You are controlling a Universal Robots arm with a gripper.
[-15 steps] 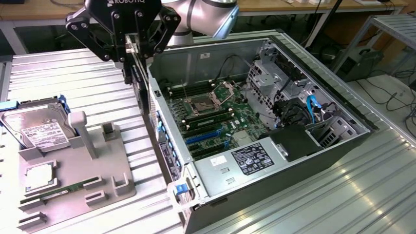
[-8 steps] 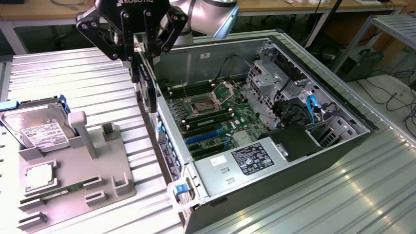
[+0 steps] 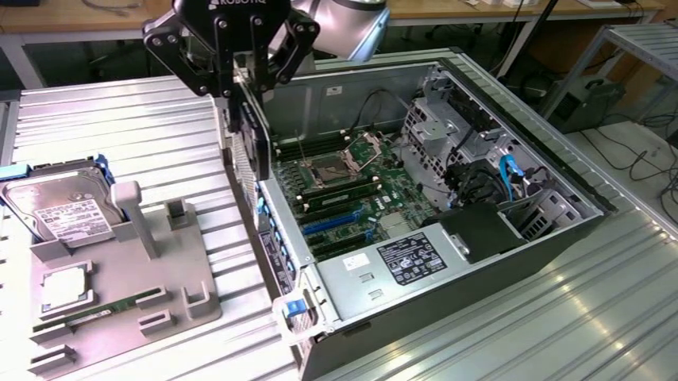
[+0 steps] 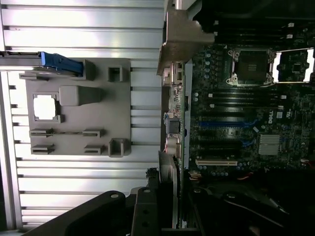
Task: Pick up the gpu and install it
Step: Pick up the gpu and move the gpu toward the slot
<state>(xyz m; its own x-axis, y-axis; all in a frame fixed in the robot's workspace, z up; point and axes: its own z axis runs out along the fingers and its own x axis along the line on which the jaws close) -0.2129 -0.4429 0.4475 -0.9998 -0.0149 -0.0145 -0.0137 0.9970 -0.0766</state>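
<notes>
Gripper [image 3: 241, 79] is seen at the upper left of the exterior frame. Its fingers [image 3: 202, 73] are clamped on the top edge of the gpu [image 3: 247, 135]. The gpu hangs below them on edge, close to upright. It is held over the rear wall of the open computer case [image 3: 551, 238], beyond the end of the slots and not seated. No contact with the motherboard [image 3: 350, 190] is seen.

In the wrist view the gpu [image 4: 173, 123] is seen edge-on, running away from the gripper [image 4: 170, 209]. The silver bracket [image 4: 179, 39] is at its far end. The motherboard [image 4: 236, 113] is on one side of it and the grey holder [image 4: 74, 113] on the other.

Surface: ribbed metal table [image 3: 138, 127]. The case lies on its side at centre and right of the exterior frame. The grey holder [image 3: 117, 294] lies at lower left, with a hard drive [image 3: 59, 210] propped in it and a memory stick [image 3: 90, 311] along its lower edge.

Room: desks [image 3: 95, 20] are noted along the top edge, and cables [image 3: 646, 159] on the floor at far right.

Limits: the gpu is seen only edge-on or at a slant, so its faces cannot be read. The edge under the finger pads is hidden. The arm [image 3: 344, 24] is cut off at the top of the frame, and the hard drive is cropped at the left edge.
</notes>
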